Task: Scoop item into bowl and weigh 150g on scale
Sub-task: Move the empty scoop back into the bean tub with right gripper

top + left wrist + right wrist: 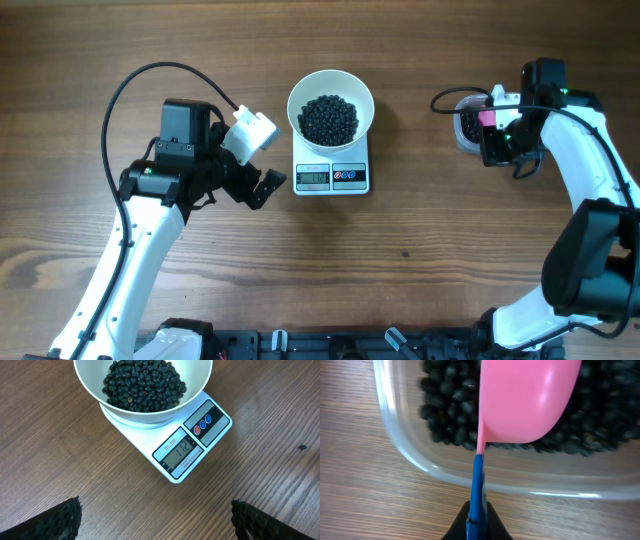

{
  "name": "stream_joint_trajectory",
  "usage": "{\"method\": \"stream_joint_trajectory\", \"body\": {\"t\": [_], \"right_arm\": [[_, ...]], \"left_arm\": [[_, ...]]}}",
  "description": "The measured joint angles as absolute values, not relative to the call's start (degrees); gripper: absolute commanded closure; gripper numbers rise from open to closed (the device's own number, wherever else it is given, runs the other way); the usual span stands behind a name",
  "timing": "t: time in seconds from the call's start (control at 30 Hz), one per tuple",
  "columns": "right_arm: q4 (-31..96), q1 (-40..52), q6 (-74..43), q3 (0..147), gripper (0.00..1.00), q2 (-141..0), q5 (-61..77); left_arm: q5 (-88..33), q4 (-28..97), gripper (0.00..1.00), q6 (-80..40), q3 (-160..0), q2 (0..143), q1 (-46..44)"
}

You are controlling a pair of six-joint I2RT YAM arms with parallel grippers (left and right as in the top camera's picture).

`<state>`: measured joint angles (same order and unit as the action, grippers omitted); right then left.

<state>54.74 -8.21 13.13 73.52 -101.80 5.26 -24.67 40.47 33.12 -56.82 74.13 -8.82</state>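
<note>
The white bowl [331, 92] stands on the scale [331, 176] and holds a heap of black beans [328, 118]. In the left wrist view the bowl [150, 416] and its beans [145, 385] are at the top, and the scale [176, 456] shows 112. My left gripper [264, 158] hovers just left of the scale, open, with bare table between its fingers [60, 521]. My right gripper [478, 521] is shut on the blue handle [478, 487] of a pink scoop [525, 400]. The scoop is down among the beans [445, 410] in a clear container [415, 457].
The clear container [464, 125] sits at the far right, mostly under the right arm. One stray bean [405, 253] lies on the wooden table in front of the scale, also at the right edge of the left wrist view. A black cable loops behind the left arm.
</note>
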Motion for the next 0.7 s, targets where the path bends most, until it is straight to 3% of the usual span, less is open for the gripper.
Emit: {"method": "stream_joint_trajectory", "body": {"t": [0.7], "right_arm": [[58.46,-9.56,13.08,73.54,0.96,-102.06,17.69]], "left_arm": [[-24.67,40.47,0.00,33.12,-56.82,74.13,-8.82]]}}
